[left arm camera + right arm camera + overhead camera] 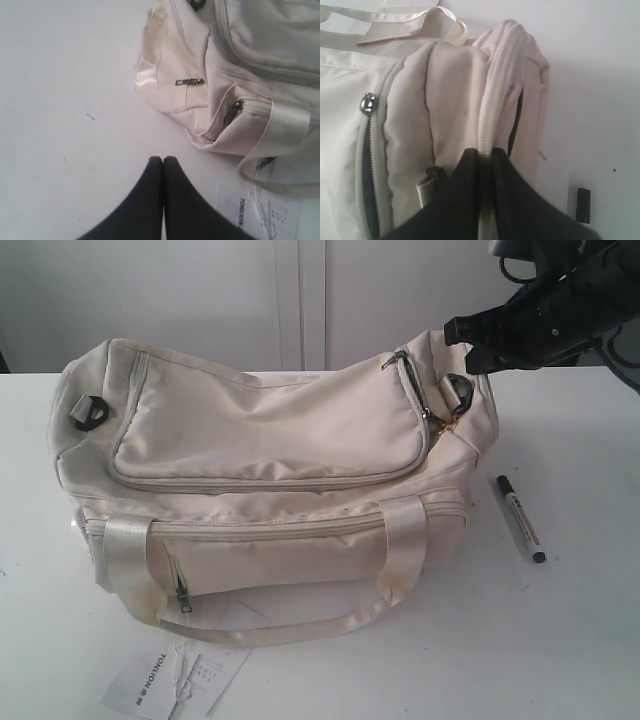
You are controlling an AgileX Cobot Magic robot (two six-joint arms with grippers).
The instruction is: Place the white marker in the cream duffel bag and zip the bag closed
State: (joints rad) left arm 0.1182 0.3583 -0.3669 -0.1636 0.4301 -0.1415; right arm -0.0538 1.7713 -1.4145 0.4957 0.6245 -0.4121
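The cream duffel bag (260,440) lies on the white table, its top flap down. On the table just right of the bag lies the white marker (519,517), its black end showing in the right wrist view (583,205). My right gripper (462,348) is at the bag's right end, and the right wrist view shows this gripper (486,152) shut on the cream zipper band of the bag (450,90). My left gripper (163,159) is shut and empty over bare table near a front corner of the bag (240,75). It is out of the exterior view.
A printed white paper tag (175,680) lies in front of the bag, close to the left gripper (260,215). A metal zip slider (367,102) sits on the flap, with dark lining showing in the slit below it. A black D-ring (92,412) hangs at the bag's left end.
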